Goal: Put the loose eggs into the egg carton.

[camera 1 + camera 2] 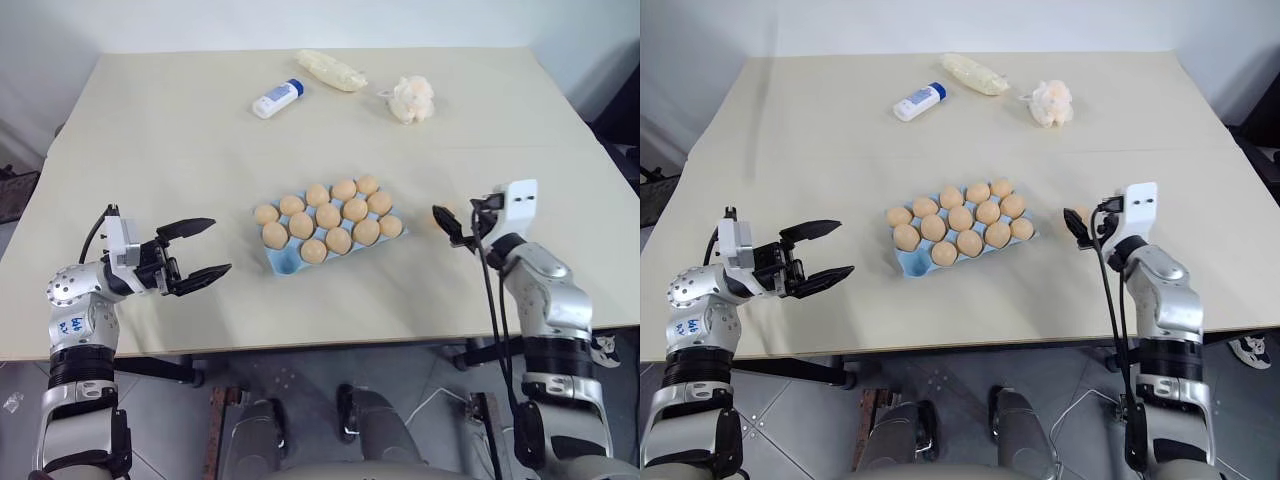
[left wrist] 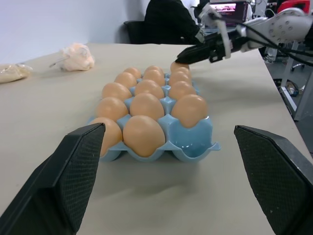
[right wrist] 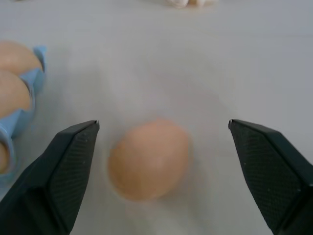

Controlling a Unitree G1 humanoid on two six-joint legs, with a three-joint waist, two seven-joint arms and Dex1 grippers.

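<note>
Right wrist view looks along the right hand (image 3: 161,147), its two black fingers spread wide with one loose tan-brown oval egg (image 3: 149,159) lying on the pale beige counter (image 1: 150,150) between them, untouched, just beside the light blue moulded egg carton (image 1: 283,262). In the left eye view the carton sits mid-counter, its cups filled with eggs except one corner cup nearest the left hand (image 1: 198,252), which hovers near that end with fingers apart and nothing in them. At the far edge lie a white bottle with blue cap (image 1: 277,99) and a fluffy white-yellow clump (image 1: 412,100).
</note>
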